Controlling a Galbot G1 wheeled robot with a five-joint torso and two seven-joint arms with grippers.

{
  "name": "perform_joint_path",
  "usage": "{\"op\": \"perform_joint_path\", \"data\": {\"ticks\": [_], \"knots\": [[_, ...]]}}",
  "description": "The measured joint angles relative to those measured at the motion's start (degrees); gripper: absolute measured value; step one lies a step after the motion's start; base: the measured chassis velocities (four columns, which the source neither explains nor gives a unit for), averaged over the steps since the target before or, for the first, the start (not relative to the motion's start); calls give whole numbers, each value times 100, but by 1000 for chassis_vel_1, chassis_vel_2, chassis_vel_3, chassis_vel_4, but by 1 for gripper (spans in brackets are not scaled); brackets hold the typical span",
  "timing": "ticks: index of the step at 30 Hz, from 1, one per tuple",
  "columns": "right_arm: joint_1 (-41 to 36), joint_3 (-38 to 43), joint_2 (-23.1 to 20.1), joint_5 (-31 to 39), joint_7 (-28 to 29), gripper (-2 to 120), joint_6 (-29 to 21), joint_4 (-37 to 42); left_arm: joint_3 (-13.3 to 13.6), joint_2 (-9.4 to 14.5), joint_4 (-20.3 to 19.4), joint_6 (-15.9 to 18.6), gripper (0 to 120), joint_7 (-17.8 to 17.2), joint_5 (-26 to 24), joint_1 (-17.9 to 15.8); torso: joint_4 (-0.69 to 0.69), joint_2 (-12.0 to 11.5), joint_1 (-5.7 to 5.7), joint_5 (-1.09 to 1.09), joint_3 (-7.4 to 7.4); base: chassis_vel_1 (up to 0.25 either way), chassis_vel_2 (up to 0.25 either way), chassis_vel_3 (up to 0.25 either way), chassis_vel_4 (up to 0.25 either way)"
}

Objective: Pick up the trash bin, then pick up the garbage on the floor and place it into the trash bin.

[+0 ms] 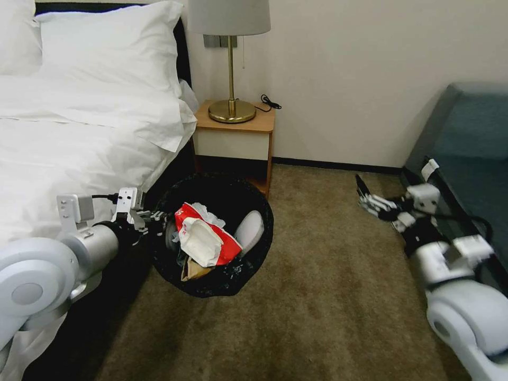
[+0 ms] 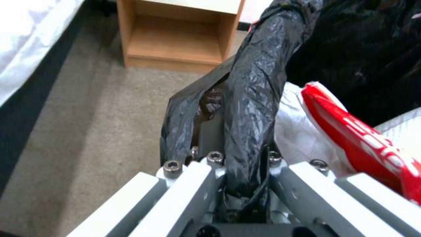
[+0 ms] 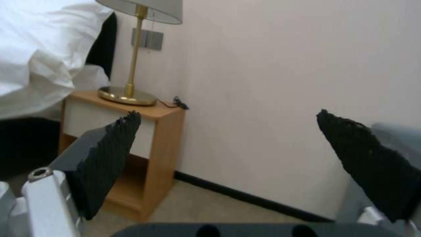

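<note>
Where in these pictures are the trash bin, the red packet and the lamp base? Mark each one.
trash bin [image 1: 259,203]: head view, on the black-lined far rim.
red packet [image 1: 228,247]: head view, on its red edge inside the bin.
lamp base [image 1: 232,111]: head view, on the brass disc on the nightstand.

Bed [image 1: 79,132], nightstand [image 1: 235,135] (w/ lamp [image 1: 229,58])
</note>
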Motion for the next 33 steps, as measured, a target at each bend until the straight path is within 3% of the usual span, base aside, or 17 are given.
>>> {"op": "perform_joint_path", "data": {"ticks": [5, 6, 7, 9, 10, 12, 25, 31, 33], "knots": [[-828, 446, 420, -738, -298, 100, 493, 173, -18, -72, -39, 0, 1, 32, 272, 141, 0, 0, 0, 0, 0, 0, 0, 0, 0], [-1322, 587, 856, -1171, -450, 100, 720, 343, -22, -96, -88, 0, 1, 88, 386, 275, 1, 0, 0, -1, 0, 0, 0, 0, 0], [-1322, 587, 856, -1171, -450, 100, 720, 343, -22, -96, -88, 0, 1, 88, 386, 275, 1, 0, 0, -1, 0, 0, 0, 0, 0], [-1686, 572, 1460, -1645, -607, 100, 934, 450, 97, -94, -138, 0, 1, 237, 613, 437, 0, 0, 0, -1, 0, 0, 0, 0, 0], [-1686, 572, 1460, -1645, -607, 100, 934, 450, 97, -94, -138, 0, 1, 237, 613, 437, 0, 0, 0, -1, 0, 0, 0, 0, 0], [-1819, 461, 1860, -1876, -655, 100, 1005, 509, 324, -94, -183, 0, 1, 389, 756, 537, 0, 0, 0, -1, 0, 0, 0, 0, 0], [-1761, 614, 2036, -1865, -641, 100, 993, 558, 650, 101, -53, 0, 1, 644, 677, 849, 1, 0, 1, 0, 1, 0, 0, 0, 0], [-1749, 649, 2060, -1846, -632, 100, 988, 559, 688, 96, 2, 0, 1, 636, 665, 1039, 2, 0, 1, 0, 1, 0, 0, 0, 0], [-1749, 623, 2108, -1836, -626, 100, 984, 550, 854, 49, 79, 0, 1, 586, 671, 1069, 1, 0, 1, 1, 1, 0, 0, 0, 0]]}}
